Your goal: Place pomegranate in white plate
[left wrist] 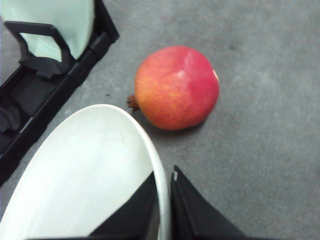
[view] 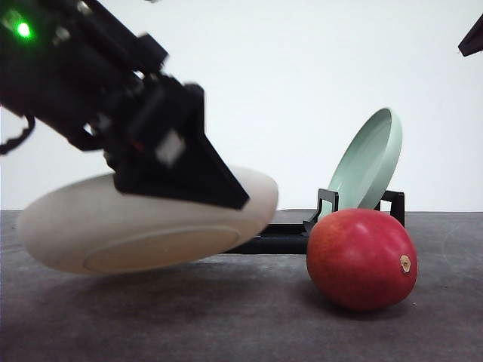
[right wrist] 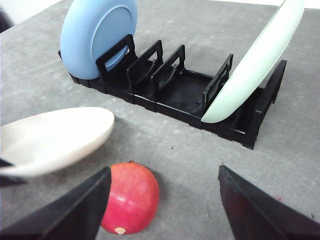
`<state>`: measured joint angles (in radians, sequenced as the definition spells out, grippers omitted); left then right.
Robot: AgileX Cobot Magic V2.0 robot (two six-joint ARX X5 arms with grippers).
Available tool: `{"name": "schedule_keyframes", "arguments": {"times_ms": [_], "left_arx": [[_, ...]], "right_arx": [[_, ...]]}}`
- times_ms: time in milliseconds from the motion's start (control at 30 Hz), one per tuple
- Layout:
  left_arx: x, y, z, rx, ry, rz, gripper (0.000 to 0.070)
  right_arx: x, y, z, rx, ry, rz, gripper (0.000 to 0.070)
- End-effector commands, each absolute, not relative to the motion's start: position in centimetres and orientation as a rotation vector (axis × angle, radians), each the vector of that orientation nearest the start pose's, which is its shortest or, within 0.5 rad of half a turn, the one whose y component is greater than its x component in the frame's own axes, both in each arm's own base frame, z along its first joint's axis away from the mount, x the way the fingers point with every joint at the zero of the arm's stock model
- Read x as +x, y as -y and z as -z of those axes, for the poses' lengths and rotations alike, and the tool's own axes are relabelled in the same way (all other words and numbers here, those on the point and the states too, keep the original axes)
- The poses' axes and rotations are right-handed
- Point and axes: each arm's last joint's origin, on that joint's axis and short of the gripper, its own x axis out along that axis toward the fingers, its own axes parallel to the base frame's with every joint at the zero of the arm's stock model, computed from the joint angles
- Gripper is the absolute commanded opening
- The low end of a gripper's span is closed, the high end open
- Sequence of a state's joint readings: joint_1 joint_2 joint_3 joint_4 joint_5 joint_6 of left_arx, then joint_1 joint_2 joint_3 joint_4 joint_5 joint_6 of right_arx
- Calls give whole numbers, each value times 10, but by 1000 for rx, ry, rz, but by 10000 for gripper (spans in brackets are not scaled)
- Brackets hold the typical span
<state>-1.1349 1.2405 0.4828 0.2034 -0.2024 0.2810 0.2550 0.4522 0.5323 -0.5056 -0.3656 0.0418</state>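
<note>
The glossy, round red pomegranate rests on the grey tabletop, just in front of the black slotted dish rack. Its tan nub faces mostly right in the front view and its dark calyx end points left, so its axis runs roughly left to right. It is not in any plate.

The shallow, round, cream-white matte plate is in the air, tilted, held by the left gripper, whose jaws are clamped across its rim, one finger inside the bowl and one outside. The plate holds nothing. Its free edge sits close beside the pomegranate without touching it; the fruit lies to the right of the plate in the front view.

The right gripper is up high and off to the right of the fruit with its jaws wide apart and nothing between them. In the right wrist view the pomegranate appears against the inner side of one finger rather than centred in the gap, so this arm seems the one for a grasp, after a move down and to the left.

In the rack, a round blue plate stands at one end and a pale green plate leans at the other; the middle slots are vacant.
</note>
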Motion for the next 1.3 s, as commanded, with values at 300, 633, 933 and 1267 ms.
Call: {"name": "schedule_keyframes", "arguments": {"times_ms": [300, 633, 933, 1267], "left_arx": [[99, 226, -154, 738, -342, 979, 10], [99, 229, -162, 529, -460, 924, 392], [110, 213, -212, 174, -786, 966, 394], [136, 138, -244, -4, -820, 680, 393]], "right_arx": [[102, -38, -264, 72, -428, -605, 429], [102, -38, -264, 71, -428, -602, 429], [102, -38, -264, 71, -428, -602, 429], [102, -38, -264, 78, -437, -605, 429]]}}
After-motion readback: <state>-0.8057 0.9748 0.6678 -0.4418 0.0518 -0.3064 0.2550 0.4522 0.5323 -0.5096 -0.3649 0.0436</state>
